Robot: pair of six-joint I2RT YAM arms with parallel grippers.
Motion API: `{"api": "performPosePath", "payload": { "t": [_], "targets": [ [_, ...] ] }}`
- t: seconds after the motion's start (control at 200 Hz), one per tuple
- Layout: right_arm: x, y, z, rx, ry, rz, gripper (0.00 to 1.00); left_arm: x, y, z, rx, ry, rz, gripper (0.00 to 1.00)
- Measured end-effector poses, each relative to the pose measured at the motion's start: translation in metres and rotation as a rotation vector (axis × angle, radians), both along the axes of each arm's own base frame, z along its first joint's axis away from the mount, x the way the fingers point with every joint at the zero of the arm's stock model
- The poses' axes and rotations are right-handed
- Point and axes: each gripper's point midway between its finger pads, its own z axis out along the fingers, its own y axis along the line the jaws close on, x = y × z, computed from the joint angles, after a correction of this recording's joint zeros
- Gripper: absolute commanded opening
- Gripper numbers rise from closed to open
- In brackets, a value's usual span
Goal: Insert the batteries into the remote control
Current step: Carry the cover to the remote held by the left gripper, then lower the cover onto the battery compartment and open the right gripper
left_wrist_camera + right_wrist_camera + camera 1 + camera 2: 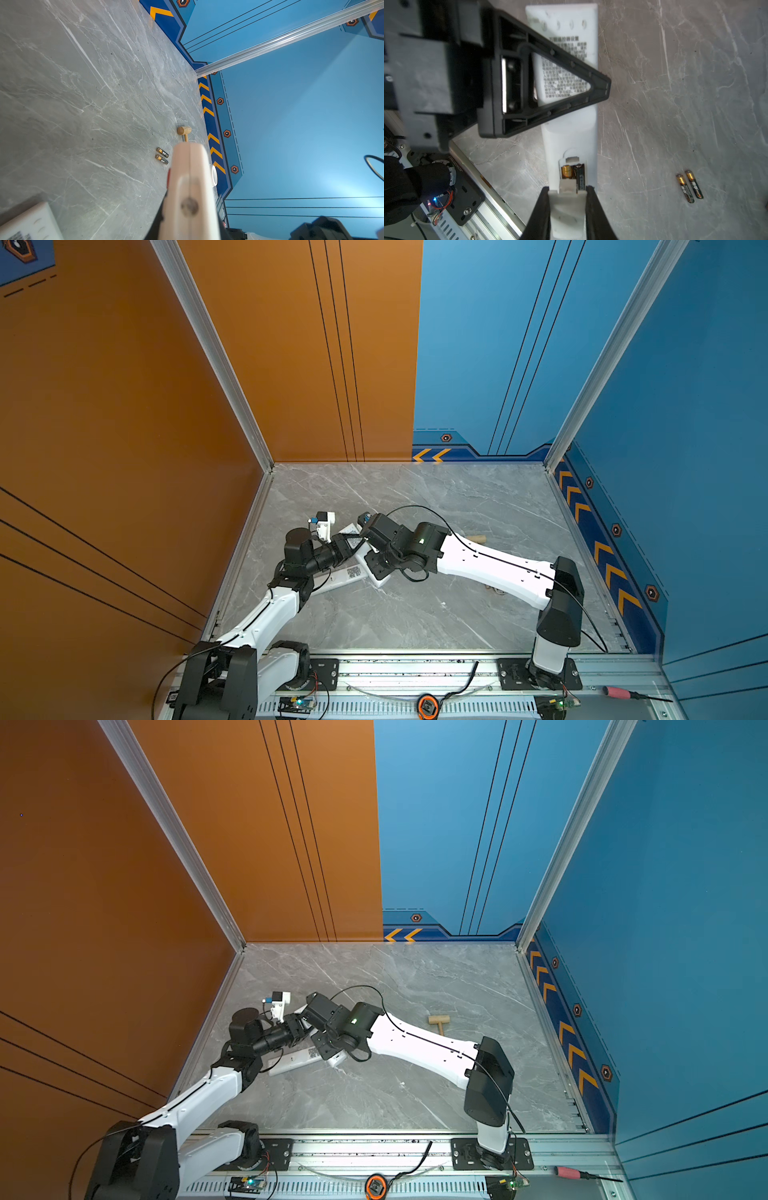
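The right gripper [567,189] pinches a white battery cover [566,209] between narrowly parted black fingers [591,207], at the open end of the remote control [571,133]. The left gripper [605,87], jaws slightly parted, holds the remote with its tip over the printed back. The remote is held up above the marble table [675,83], left of centre in both top views, its long axis running from one gripper to the other. Its uncovered compartment [560,172] holds two batteries [580,178] lengthwise. Two loose batteries [684,188] lie side by side on the table, parallel, well apart from the remote, gold ends pointing alike.
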Motion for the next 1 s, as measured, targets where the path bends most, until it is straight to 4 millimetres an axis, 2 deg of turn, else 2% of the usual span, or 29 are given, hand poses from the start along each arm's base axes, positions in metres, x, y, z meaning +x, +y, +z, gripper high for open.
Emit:
{"api": "performPosePath", "payload": {
  "t": [0.12,0.376,0.771,0.996],
  "targets": [
    [0.003,0.003,0.001,0.005,-0.023,0.011,0.01,-0.001,0.0,0.0,-0.008,0.006,0.003,0.0],
    [0.004,0.0,-0.013,-0.023,-0.039,0.031,0.0,0.0,0.0,0.004,-0.022,-0.005,0.005,0.0],
    [0.005,0.003,-0.021,-0.013,-0.054,0.043,0.0,0.0,0.001,0.004,-0.031,-0.011,0.012,0.0],
    [0.007,0.002,-0.02,0.008,-0.065,0.038,0.0,0.0,0.002,0.004,-0.036,-0.009,0.014,0.0]
  ]
}}
